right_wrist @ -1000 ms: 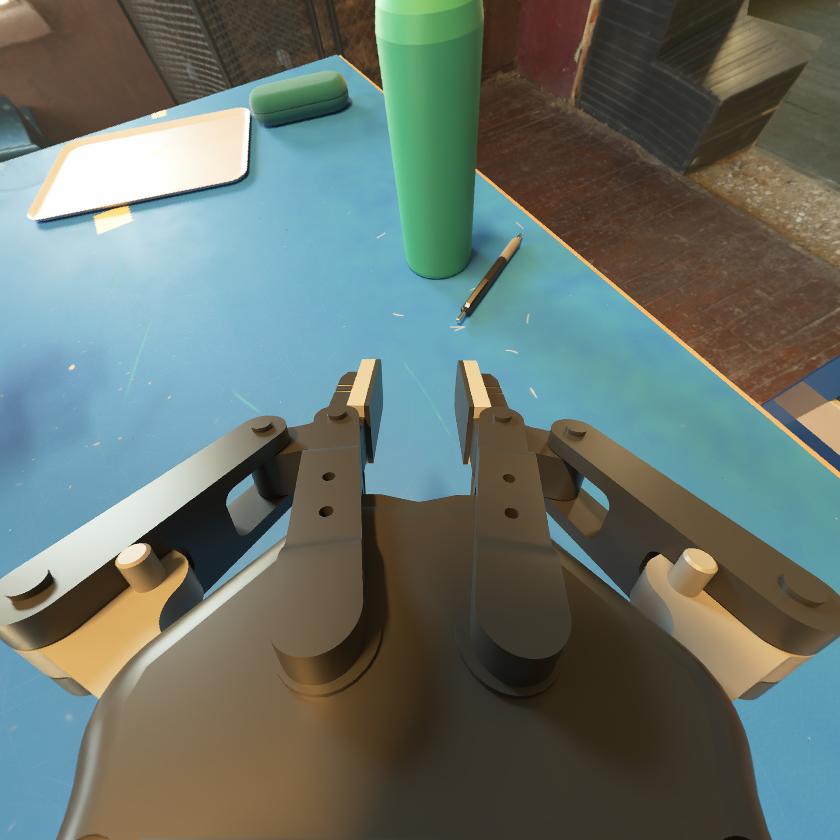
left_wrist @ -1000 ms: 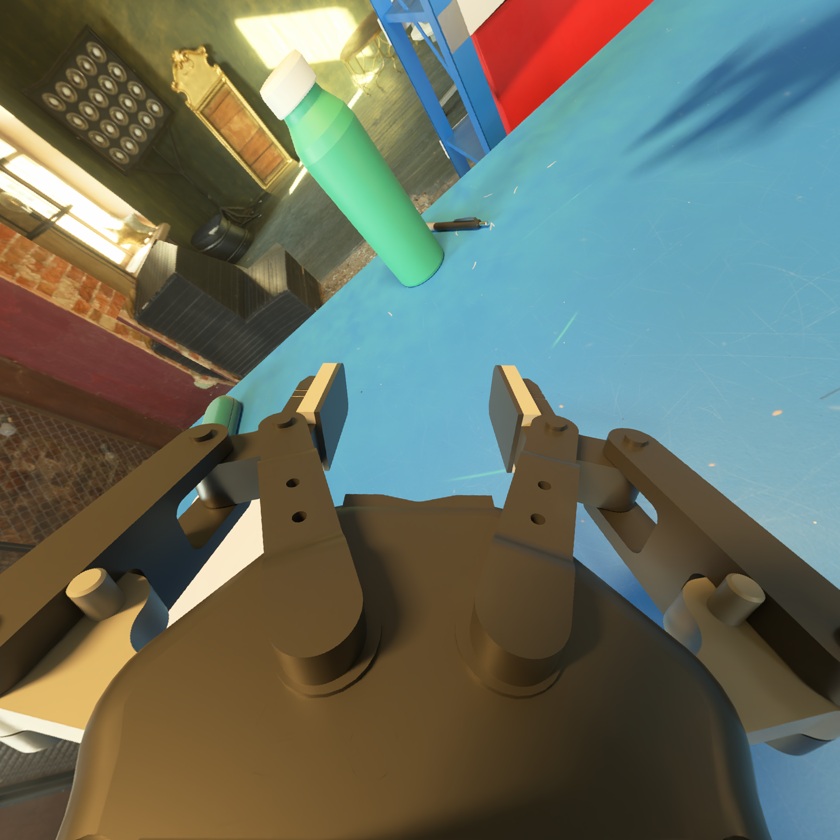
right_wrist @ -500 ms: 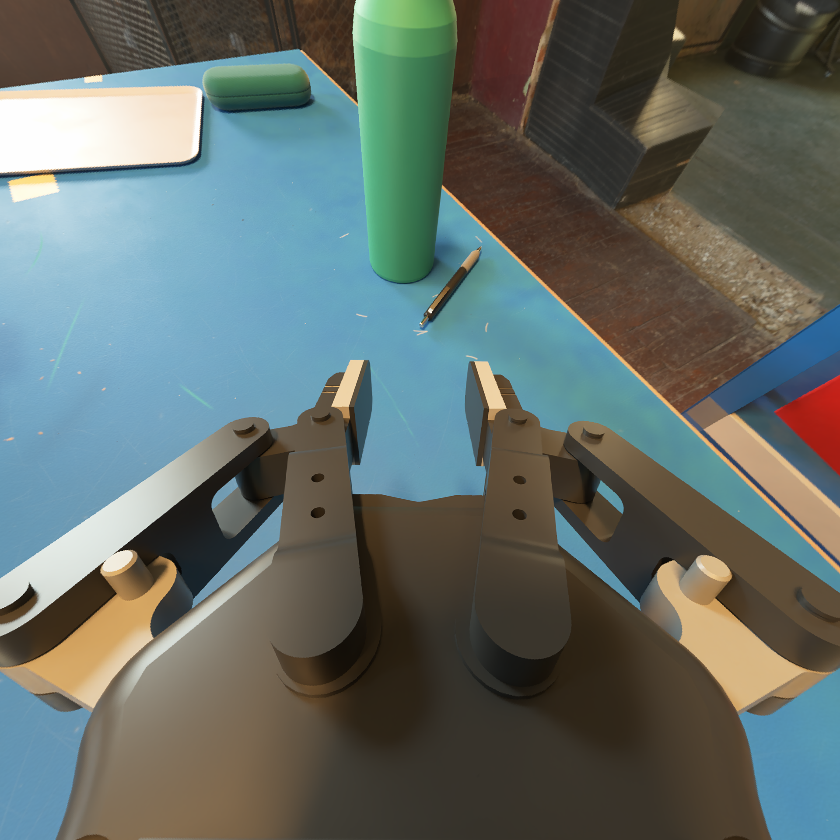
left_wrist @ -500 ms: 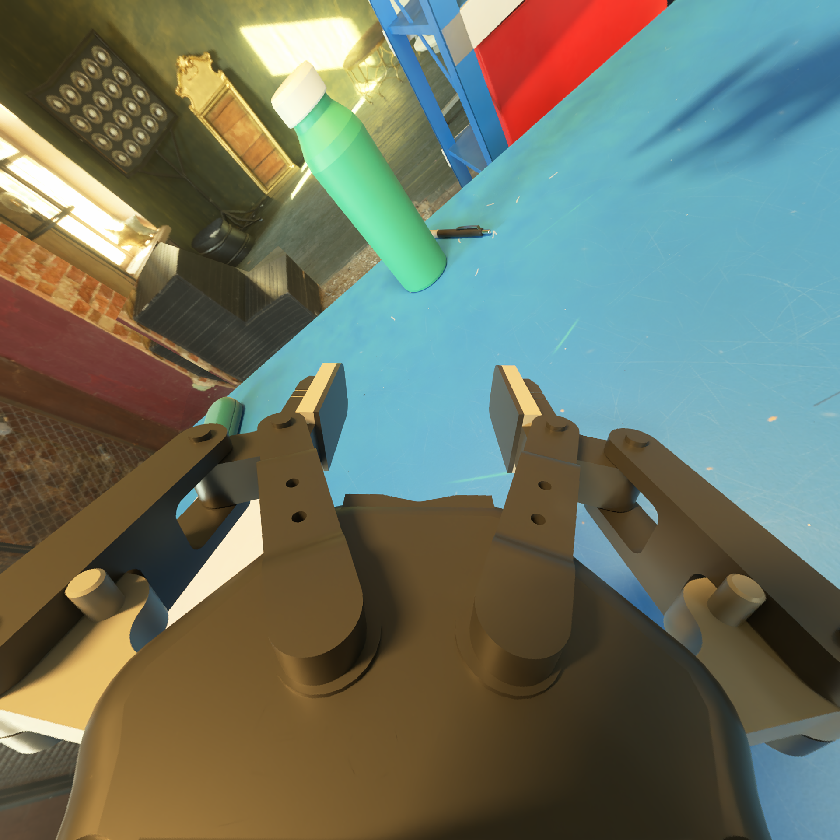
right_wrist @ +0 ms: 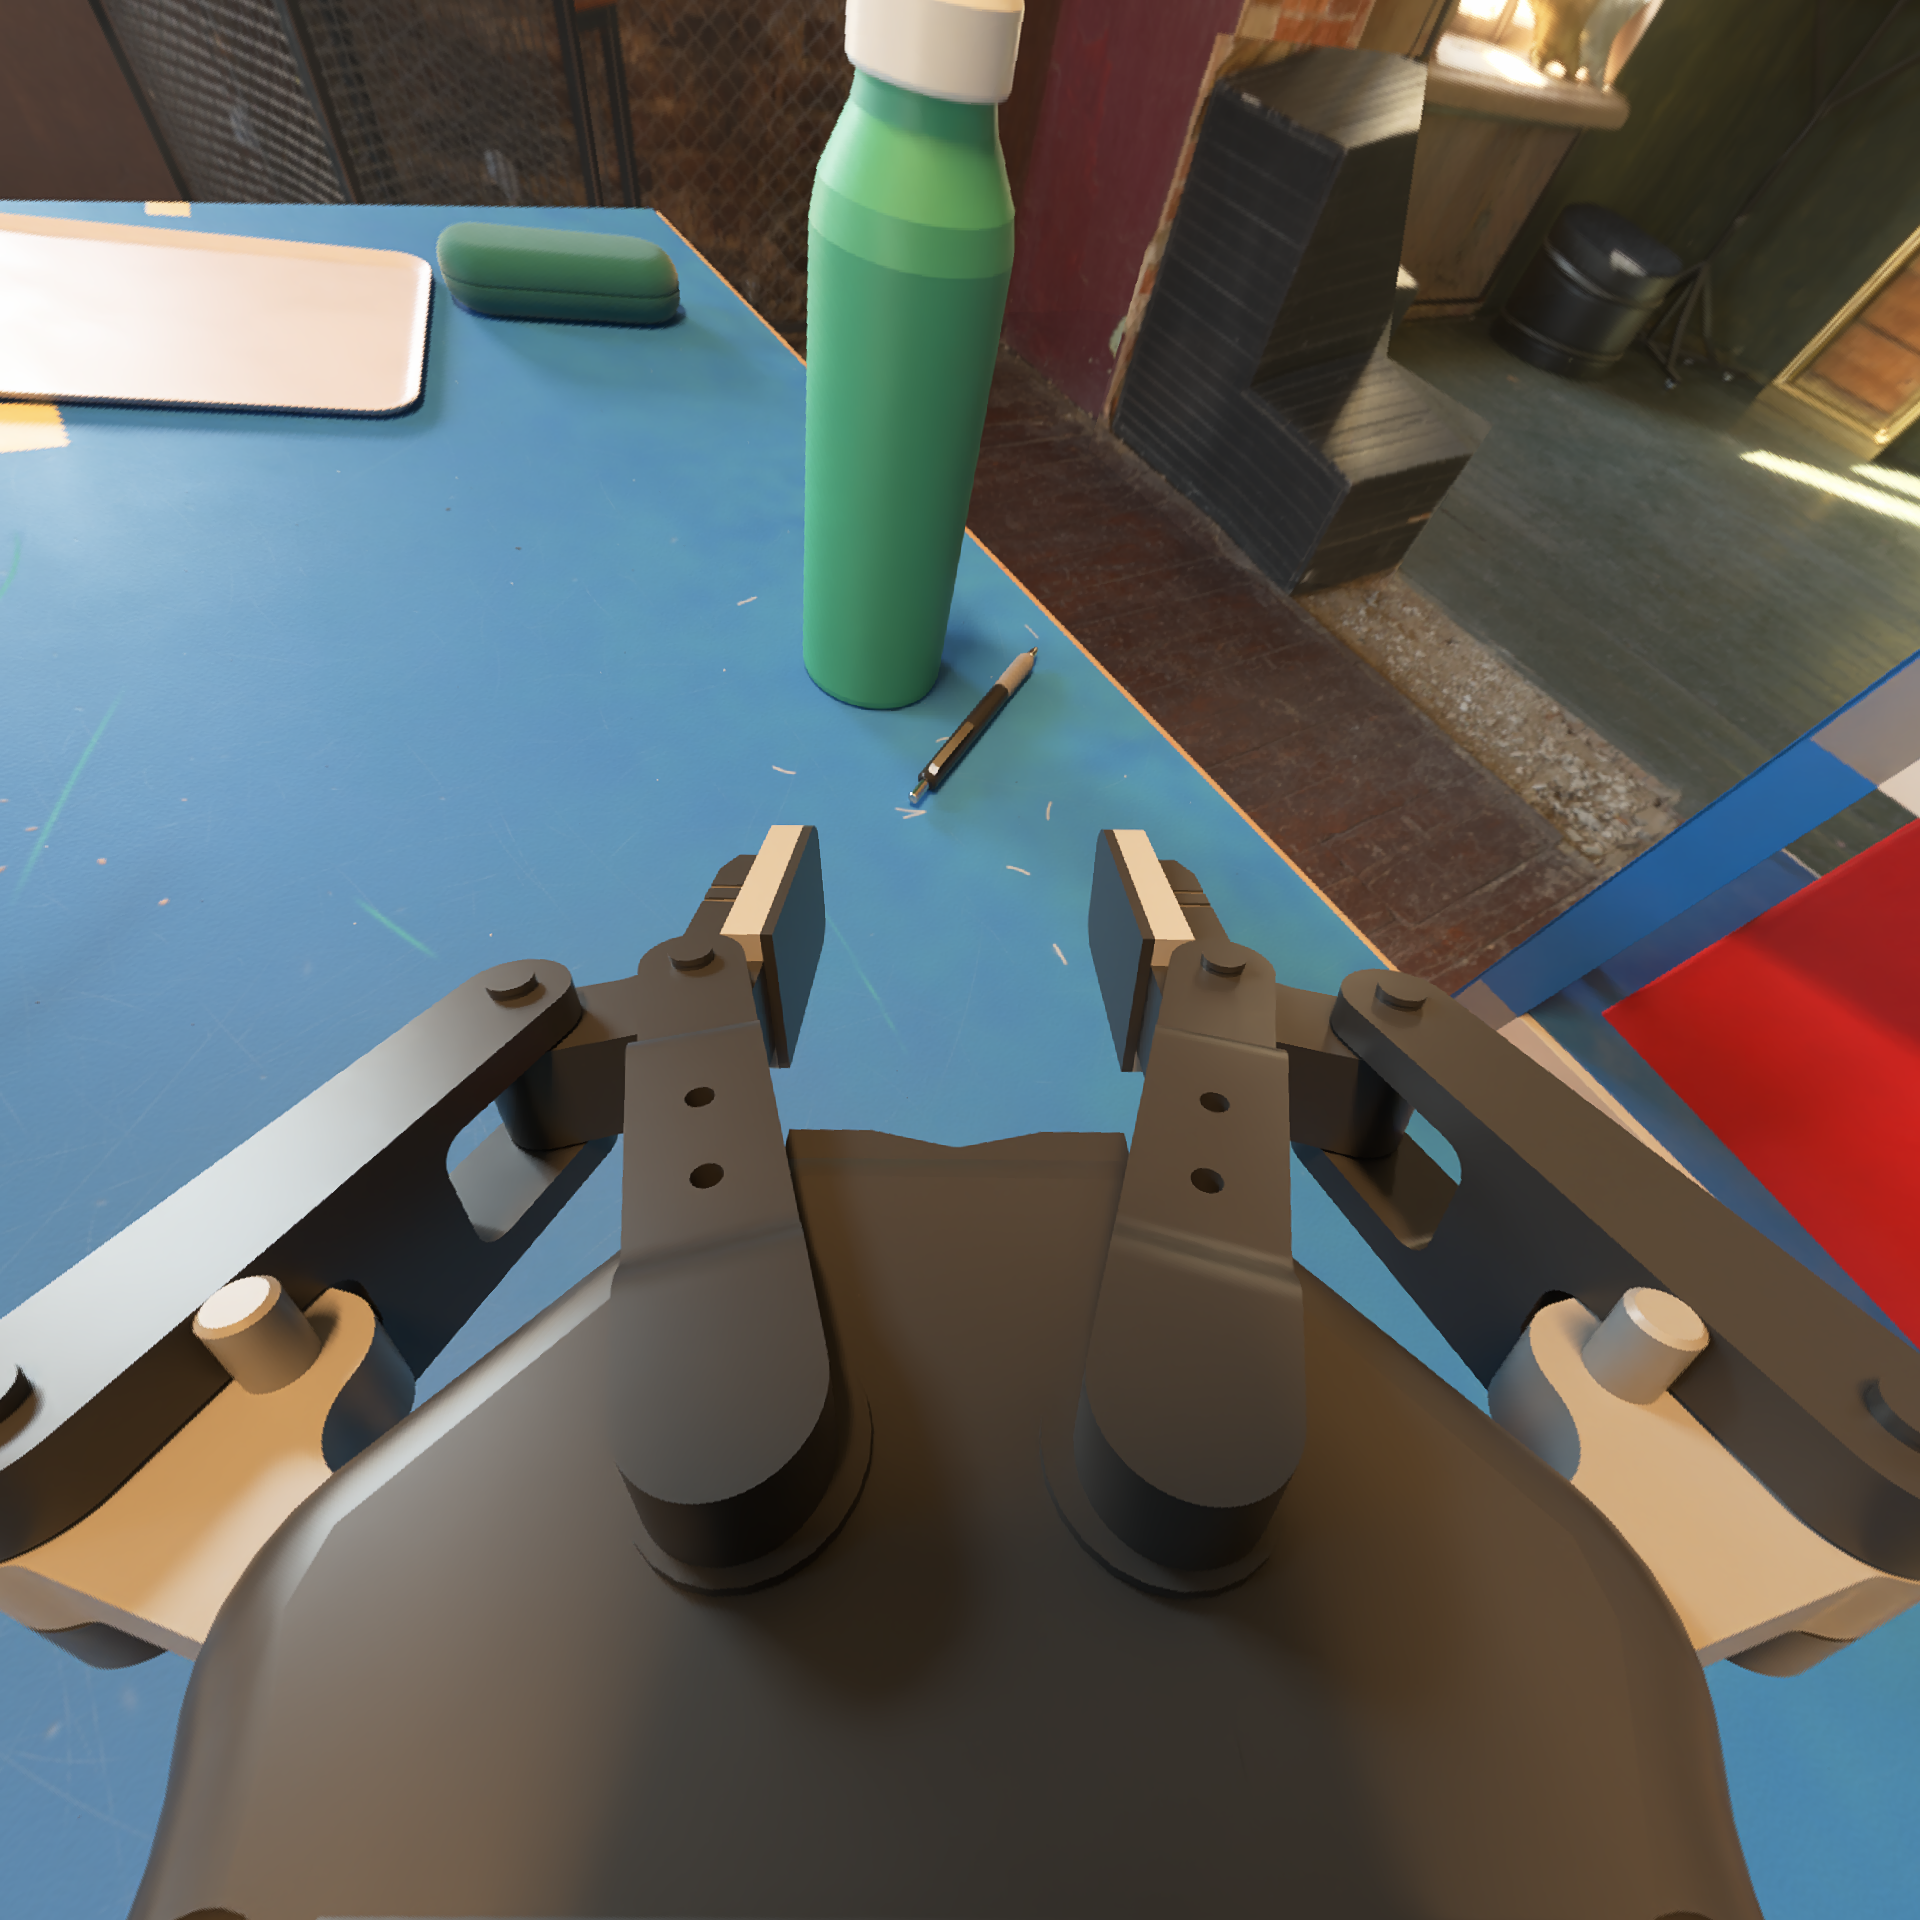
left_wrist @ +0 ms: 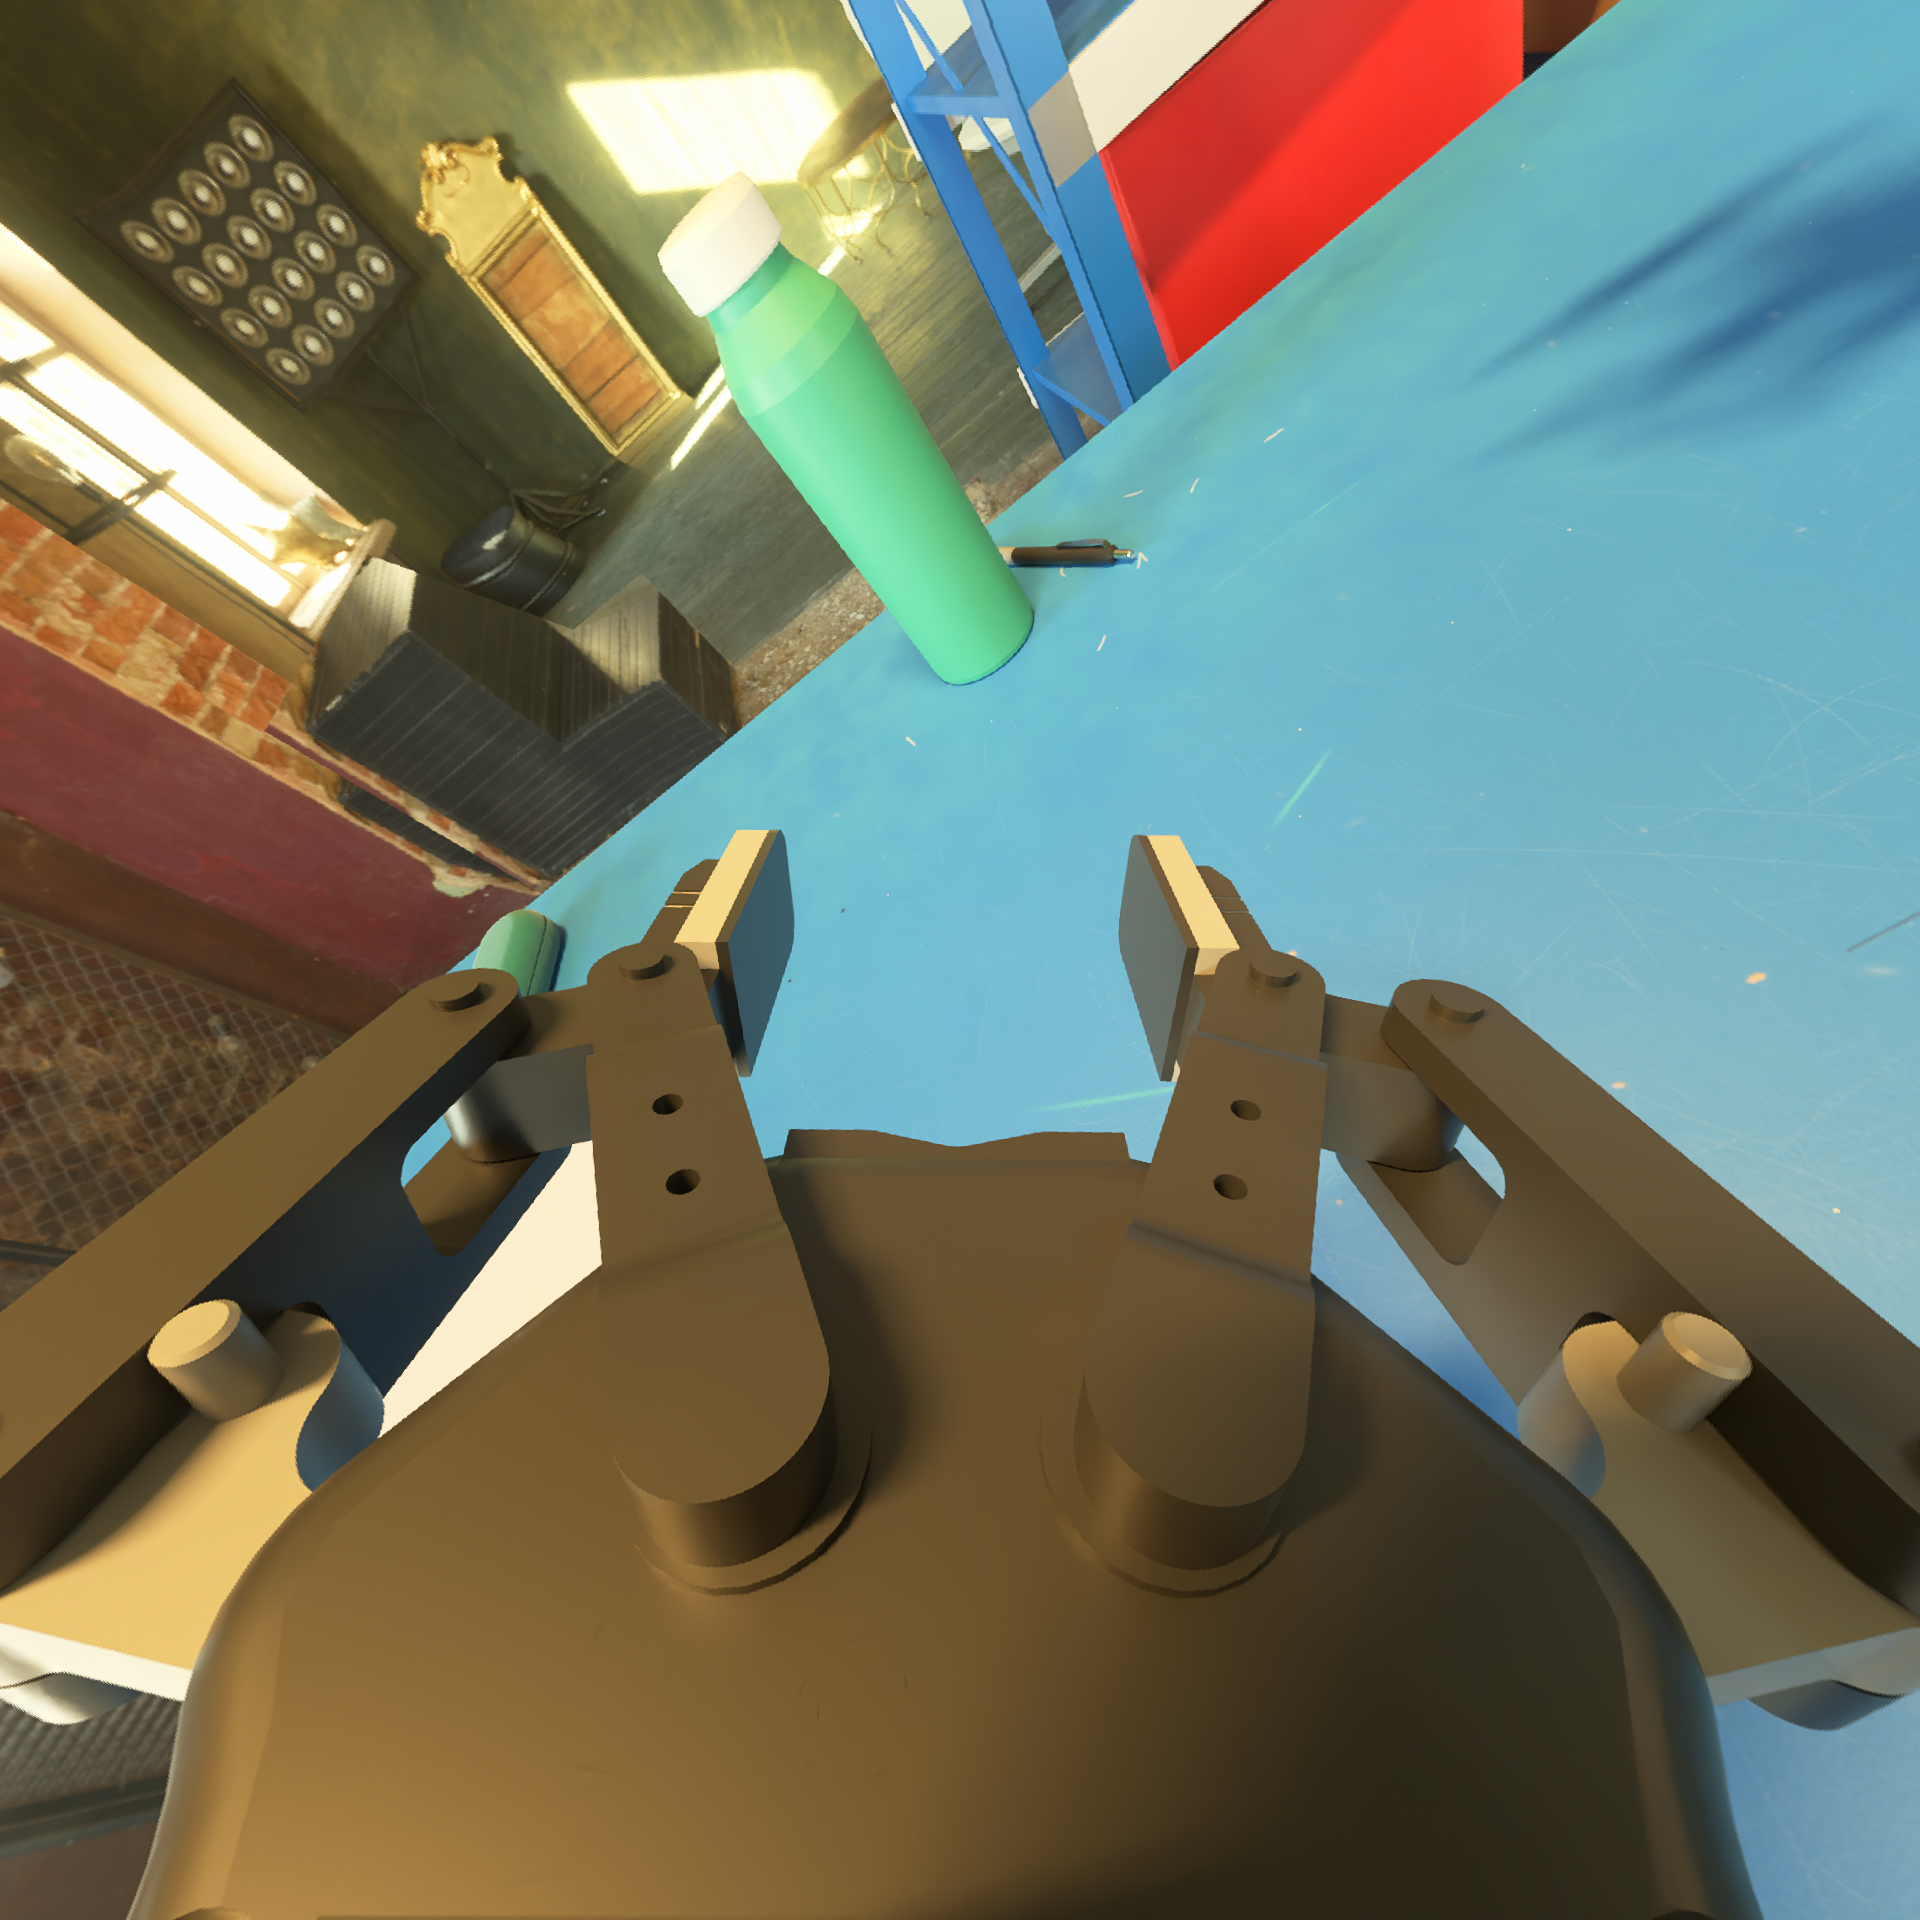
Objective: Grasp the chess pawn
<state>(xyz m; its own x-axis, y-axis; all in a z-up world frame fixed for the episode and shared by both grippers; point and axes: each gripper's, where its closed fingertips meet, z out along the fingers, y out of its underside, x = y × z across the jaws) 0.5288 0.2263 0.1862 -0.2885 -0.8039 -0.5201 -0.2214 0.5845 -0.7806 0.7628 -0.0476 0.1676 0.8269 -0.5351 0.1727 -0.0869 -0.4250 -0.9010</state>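
Left gripper: jaws spread wide, nothing between them, only bare blue table under the gap. Right gripper: jaws also apart, somewhat less wide, empty, poised over the table near its far edge.

Chess pawn: not visible in either wrist view; its place cannot be told.

Tall green cylindrical bottle with a white cap stands upright close to the table edge, ahead of the right gripper. Slim black-and-silver pen lies flat just beside the bottle's base, apart from it, angled toward the right gripper. In the left wrist view the same bottle and pen sit well ahead of the open jaws.

Flat white rectangular tray lies at far left of the right wrist view; dark green rounded oblong case lies just beside the tray's corner.
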